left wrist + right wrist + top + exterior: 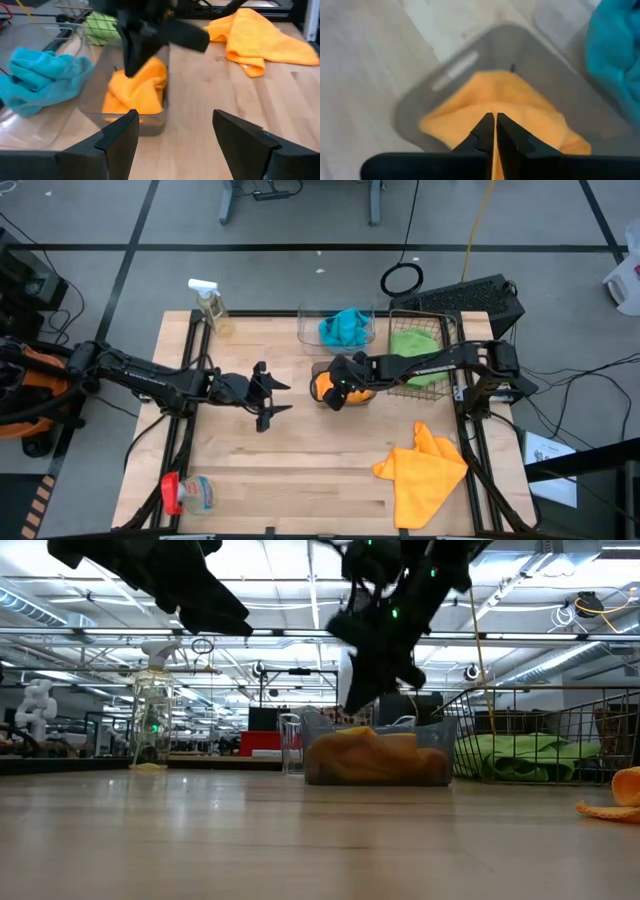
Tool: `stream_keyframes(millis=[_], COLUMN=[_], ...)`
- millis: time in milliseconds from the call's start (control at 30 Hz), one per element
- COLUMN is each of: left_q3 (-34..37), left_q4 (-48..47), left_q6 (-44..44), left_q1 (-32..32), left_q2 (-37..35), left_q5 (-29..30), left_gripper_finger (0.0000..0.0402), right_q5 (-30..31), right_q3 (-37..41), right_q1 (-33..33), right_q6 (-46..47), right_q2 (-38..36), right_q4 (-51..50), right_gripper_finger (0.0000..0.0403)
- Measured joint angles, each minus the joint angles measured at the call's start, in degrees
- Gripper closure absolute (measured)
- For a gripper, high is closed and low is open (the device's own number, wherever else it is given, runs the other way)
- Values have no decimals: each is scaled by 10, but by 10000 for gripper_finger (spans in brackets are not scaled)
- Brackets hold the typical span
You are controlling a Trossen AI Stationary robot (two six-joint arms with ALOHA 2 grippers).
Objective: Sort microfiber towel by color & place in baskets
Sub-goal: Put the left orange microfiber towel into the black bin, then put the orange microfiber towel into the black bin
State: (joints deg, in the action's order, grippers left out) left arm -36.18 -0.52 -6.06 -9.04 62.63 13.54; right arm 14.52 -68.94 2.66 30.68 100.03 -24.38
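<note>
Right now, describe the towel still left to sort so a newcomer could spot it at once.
Start at the wooden table and go to its near right corner, in front of the wire basket. The orange towel lies there spread loose on bare wood. It is the only towel outside a container.

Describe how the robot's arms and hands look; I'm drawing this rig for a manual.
Both arms are dark, almost black, built of slim jointed segments. The left hand ends in two flat, wedge-shaped black fingers. The right hand carries matching narrow black fingers, tapering to points. Small green indicator lights glow on the right arm in the low view. Orange shows at the left arm's base.
</note>
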Motion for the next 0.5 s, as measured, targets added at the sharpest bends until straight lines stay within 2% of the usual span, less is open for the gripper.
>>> stream_keyframes(millis=[167, 333, 500], left_q3=[0, 0, 0], left_q4=[-1, 0, 0], left_q6=[-26, -51, -70], left_q1=[-36, -81, -129], left_q2=[0, 0, 0], left_q5=[0, 5, 59], left_gripper_finger=[144, 144, 144], right_q5=[51, 86, 91], right_q3=[-55, -103, -105], right_q1=[-45, -120, -205], right_q6=[10, 60, 154], right_q2=[-13, -14, -16], right_q4=[-66, -156, -212], right_gripper_finger=[365, 346, 343])
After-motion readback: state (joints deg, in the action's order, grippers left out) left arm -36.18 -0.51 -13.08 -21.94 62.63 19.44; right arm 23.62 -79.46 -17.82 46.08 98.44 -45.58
